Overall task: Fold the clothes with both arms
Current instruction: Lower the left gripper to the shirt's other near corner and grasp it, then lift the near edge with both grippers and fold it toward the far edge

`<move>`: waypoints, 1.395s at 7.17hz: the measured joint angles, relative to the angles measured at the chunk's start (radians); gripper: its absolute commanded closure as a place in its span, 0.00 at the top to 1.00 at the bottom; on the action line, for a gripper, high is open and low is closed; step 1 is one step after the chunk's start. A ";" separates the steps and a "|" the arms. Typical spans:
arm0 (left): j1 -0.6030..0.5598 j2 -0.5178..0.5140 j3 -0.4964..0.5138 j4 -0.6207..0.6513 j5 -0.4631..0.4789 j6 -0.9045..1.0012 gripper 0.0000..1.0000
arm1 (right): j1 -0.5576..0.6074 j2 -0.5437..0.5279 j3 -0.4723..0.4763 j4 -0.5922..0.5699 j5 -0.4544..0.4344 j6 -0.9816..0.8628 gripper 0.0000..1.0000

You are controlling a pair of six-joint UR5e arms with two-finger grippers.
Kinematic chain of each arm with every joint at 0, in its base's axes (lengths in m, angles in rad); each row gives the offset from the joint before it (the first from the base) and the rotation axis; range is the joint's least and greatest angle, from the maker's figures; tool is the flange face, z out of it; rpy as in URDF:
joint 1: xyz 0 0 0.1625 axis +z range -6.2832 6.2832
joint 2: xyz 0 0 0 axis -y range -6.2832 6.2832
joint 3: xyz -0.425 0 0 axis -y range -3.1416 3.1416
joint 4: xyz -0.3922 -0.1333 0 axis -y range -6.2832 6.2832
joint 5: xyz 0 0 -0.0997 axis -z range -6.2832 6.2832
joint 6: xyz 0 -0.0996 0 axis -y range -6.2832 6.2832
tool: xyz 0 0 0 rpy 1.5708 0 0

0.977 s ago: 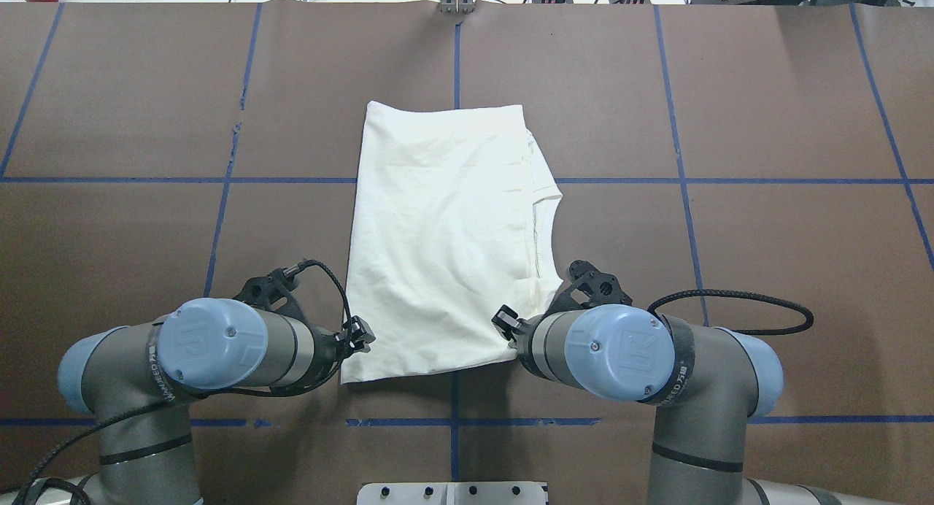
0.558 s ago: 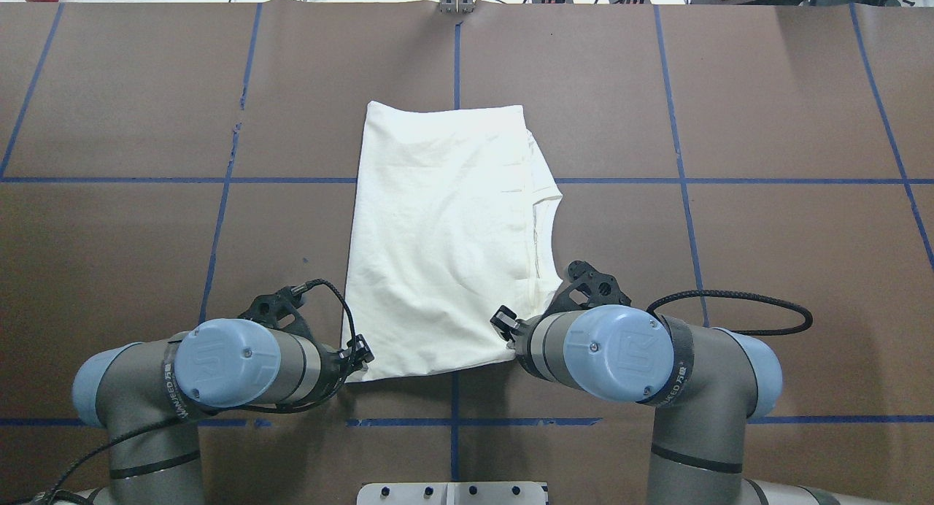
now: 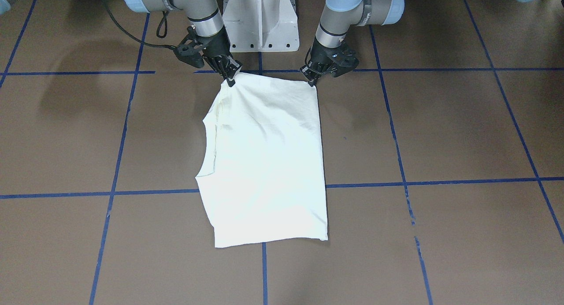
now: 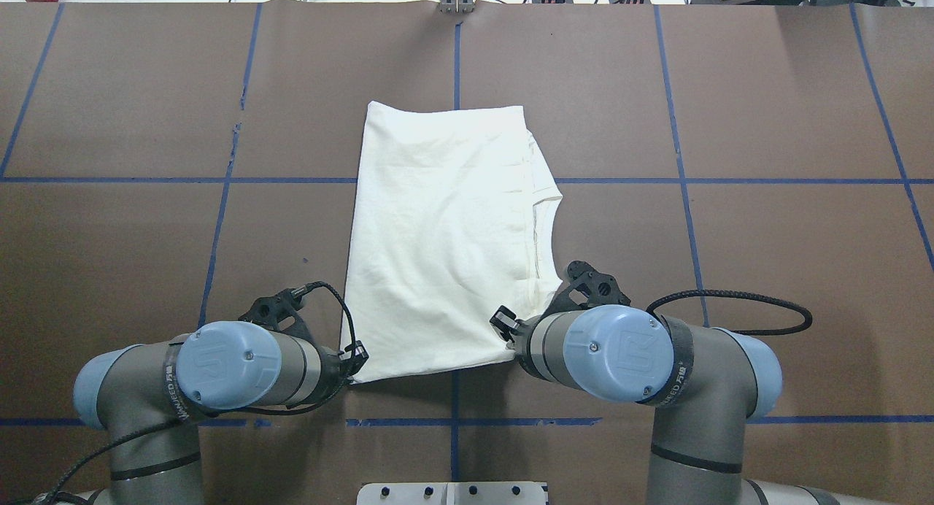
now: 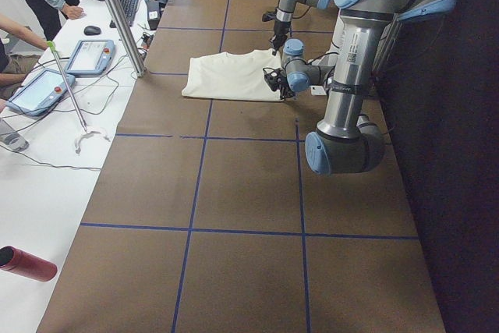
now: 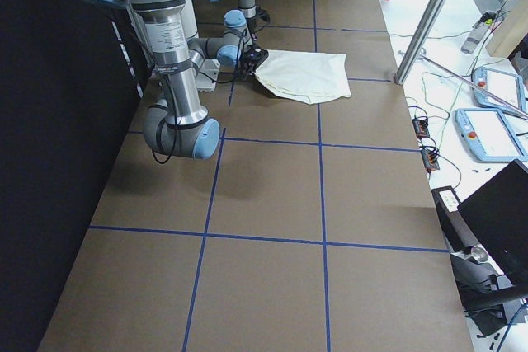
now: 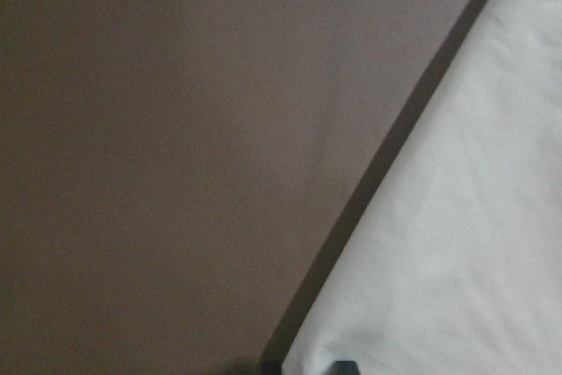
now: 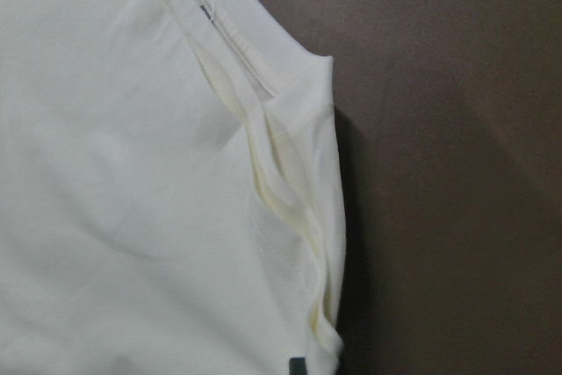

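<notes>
1. Where the brown table (image 4: 766, 271) is crossed by blue tape lines, the cream T-shirt (image 4: 438, 249) lies near the middle, plain side up, with no print showing.
2. The T-shirt's long axis runs straight away from the robot. Its near short edge is just ahead of the base and its far short edge is well out along the centre tape line. The neckline opens towards the robot's right.
3. The left arm (image 4: 226, 363) and right arm (image 4: 627, 352) each reach low to one near corner, and neither is clearly the closer.
4. The right gripper (image 3: 230, 79) is pinched closed on the near right corner, and creases in the cloth run towards it.
5. The left gripper (image 3: 313, 81) looks clamped on the near left corner. Its wrist view shows a dark shadow under the hem, so that edge seems raised off the table.
6. All the loose cloth lies forward of both claws. The likely next move is to draw the whole shirt back towards the base, with the two corners still held and the cloth kept flat.
</notes>
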 measured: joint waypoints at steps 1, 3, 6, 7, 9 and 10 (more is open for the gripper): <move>0.000 -0.005 -0.006 0.017 0.000 0.000 0.00 | 0.000 -0.001 0.000 0.000 0.000 0.000 0.00; -0.003 -0.004 -0.087 0.053 -0.006 0.001 0.00 | -0.005 -0.018 0.018 0.000 -0.003 0.002 0.00; -0.007 -0.002 -0.295 0.138 -0.048 -0.014 0.00 | -0.128 -0.155 0.180 -0.032 -0.106 0.056 0.00; -0.006 -0.007 -0.337 0.158 -0.063 -0.032 0.00 | -0.157 -0.154 0.228 -0.103 -0.159 0.069 0.00; -0.040 -0.053 -0.313 0.166 -0.064 -0.029 0.00 | -0.099 -0.068 0.257 -0.248 -0.195 0.054 0.00; -0.088 -0.102 -0.251 0.166 -0.063 -0.008 0.00 | -0.037 -0.010 0.218 -0.270 -0.188 0.011 0.00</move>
